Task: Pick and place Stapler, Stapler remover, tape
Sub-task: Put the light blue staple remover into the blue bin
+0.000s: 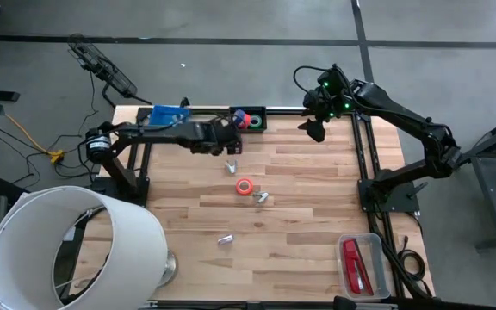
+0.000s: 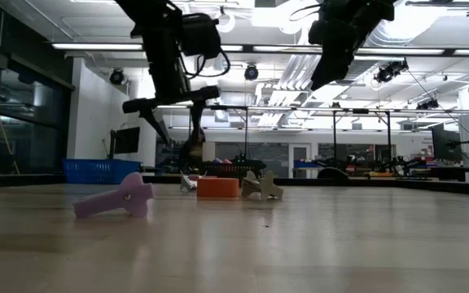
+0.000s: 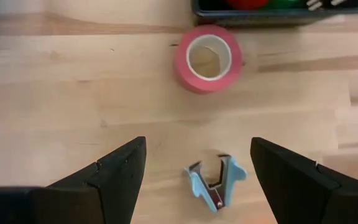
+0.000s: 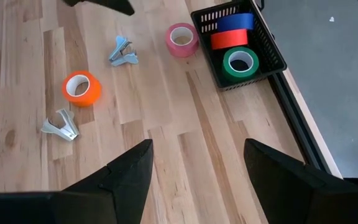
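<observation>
Dark left claw (image 3: 197,177) wide apart, empty, over blue staple remover (image 3: 214,182), right claw (image 4: 196,171) also open and empty

Left arm stretched across the table's far edge, left gripper (image 3: 197,171) hovering low, fingers spread, holding nothing. Right arm raised at far right, right gripper (image 4: 194,171) open, empty.

Most of the light wooden tabletop (image 1: 300,224) lies bare. Clutter bunches mid-table: an orange tape roll (image 4: 81,88), a silvery metal staple remover (image 4: 61,125) close by, and a black wire basket (image 4: 267,53) at the far edge.
</observation>
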Action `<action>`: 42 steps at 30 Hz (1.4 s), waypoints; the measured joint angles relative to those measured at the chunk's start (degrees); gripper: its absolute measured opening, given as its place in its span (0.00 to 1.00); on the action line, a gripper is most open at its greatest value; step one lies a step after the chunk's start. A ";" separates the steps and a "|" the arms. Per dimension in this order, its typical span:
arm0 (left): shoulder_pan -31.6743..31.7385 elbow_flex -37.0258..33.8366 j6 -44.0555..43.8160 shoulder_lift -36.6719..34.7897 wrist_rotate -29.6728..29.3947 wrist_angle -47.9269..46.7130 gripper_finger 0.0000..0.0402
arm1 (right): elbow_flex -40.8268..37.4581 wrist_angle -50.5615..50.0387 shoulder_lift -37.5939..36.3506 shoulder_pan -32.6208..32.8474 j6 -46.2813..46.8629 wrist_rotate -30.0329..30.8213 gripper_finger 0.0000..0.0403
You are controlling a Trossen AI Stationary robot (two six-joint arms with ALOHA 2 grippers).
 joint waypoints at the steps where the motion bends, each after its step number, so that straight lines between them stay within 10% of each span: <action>1: -0.81 0.00 0.01 0.00 -0.72 -0.12 0.71 | 0.00 0.00 0.00 0.01 -0.09 0.00 0.60; 13: -5.86 -0.80 -5.00 1.64 2.54 -0.82 0.72 | 0.00 -0.68 0.00 0.02 -0.20 -0.05 0.60; 25: -7.33 -0.72 -8.44 7.68 8.76 7.48 0.98 | -0.02 -1.24 0.00 0.28 -0.18 -0.32 0.60; 42: -7.70 -0.55 -12.29 13.98 6.80 7.45 0.99 | -0.07 -1.63 0.00 0.57 -0.20 -0.37 0.60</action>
